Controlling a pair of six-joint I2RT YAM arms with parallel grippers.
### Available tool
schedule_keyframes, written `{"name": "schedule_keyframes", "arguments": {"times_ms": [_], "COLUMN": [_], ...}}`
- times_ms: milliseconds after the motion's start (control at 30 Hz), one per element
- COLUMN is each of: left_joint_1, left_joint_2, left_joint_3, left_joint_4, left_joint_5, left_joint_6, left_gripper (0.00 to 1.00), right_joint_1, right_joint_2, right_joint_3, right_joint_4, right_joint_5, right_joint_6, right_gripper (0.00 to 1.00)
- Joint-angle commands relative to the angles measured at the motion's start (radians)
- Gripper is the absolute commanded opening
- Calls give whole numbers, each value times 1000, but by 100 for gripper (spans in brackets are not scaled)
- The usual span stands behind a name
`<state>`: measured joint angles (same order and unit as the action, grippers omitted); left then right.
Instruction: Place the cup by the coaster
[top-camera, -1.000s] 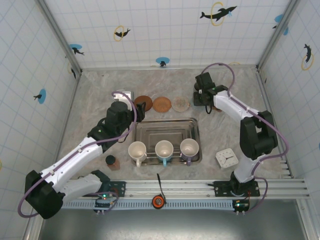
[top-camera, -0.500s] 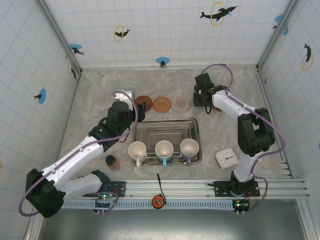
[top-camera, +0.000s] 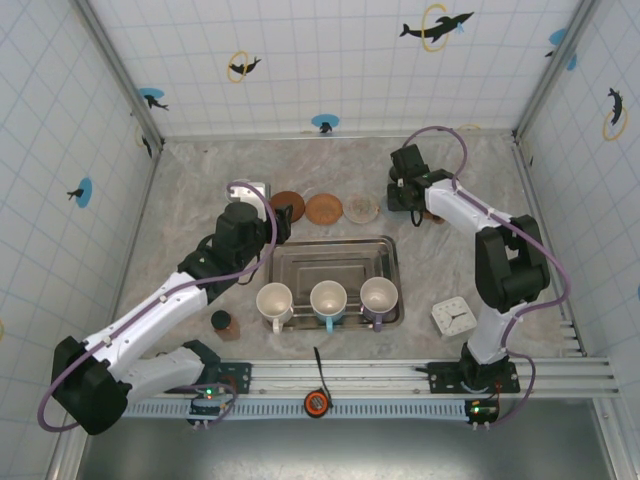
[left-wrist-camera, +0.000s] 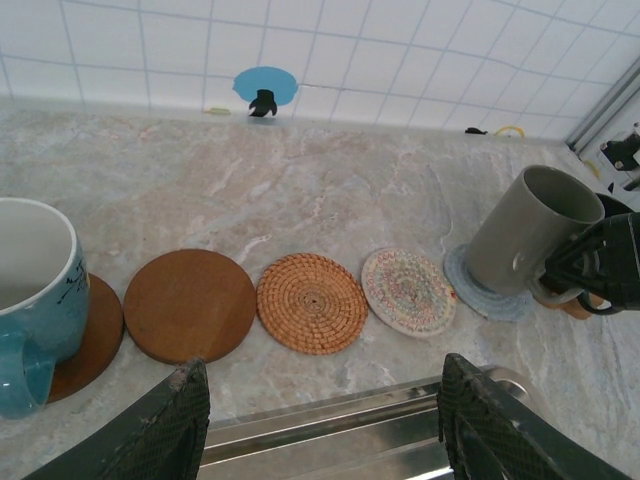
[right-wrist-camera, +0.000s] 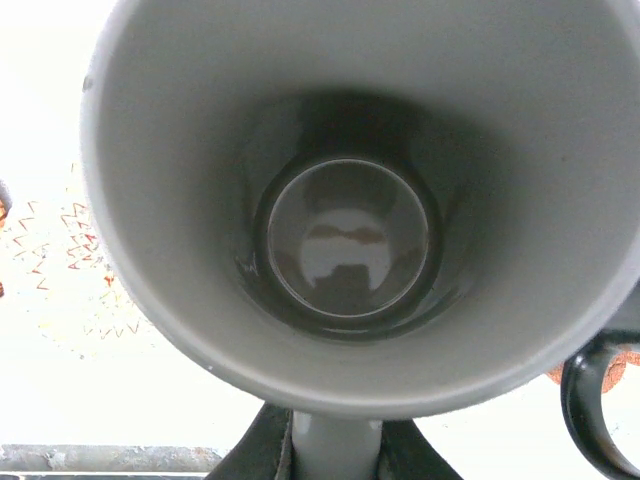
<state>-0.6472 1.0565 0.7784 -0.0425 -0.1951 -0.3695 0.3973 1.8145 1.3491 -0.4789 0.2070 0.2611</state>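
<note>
Left wrist view puts the tall grey ceramic cup (left-wrist-camera: 520, 232) at the right of the frame. It leans to the right, with its base over a pale blue-grey round coaster (left-wrist-camera: 478, 292) on the marbled table (left-wrist-camera: 150, 190). We cannot tell whether the base touches that coaster. We see the black right gripper (left-wrist-camera: 585, 270) clamped narrowly on the cup's handle side. In the right wrist view its fingers (right-wrist-camera: 262, 450) pinch the handle at the bottom edge, below the cup's dark, empty interior.

Left of that coaster runs a row: a pastel knitted round coaster (left-wrist-camera: 408, 290), a woven rattan round coaster (left-wrist-camera: 312, 302) and a plain brown wooden round coaster (left-wrist-camera: 190, 304). At the left edge a white-and-blue mug (left-wrist-camera: 35, 290) stands on a darker wooden coaster (left-wrist-camera: 95, 335).

We find the left gripper (left-wrist-camera: 320, 395) at the bottom of the frame, jaws wide with nothing between them, above the rim of a steel tray (left-wrist-camera: 330, 425). In the top external view, three pale mugs (top-camera: 328, 298) stand along the tray's lower side.
</note>
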Motion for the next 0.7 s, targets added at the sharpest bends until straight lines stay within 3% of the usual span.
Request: {"name": "schedule_keyframes", "arguments": {"times_ms": [0, 667], "left_joint_1": [-4, -4], "left_joint_2": [-2, -10], "left_joint_3": [16, 16], "left_joint_4": [7, 2], "left_joint_5": [2, 0], "left_joint_6": [14, 14], "left_gripper": [61, 61], "right_joint_1": [-4, -5], "right_joint_2": [3, 16], "right_joint_3": [44, 18], "right_joint_4": [97, 106], "right_joint_5": [18, 24], "right_joint_6": [3, 13], "right_gripper": [0, 0]}}
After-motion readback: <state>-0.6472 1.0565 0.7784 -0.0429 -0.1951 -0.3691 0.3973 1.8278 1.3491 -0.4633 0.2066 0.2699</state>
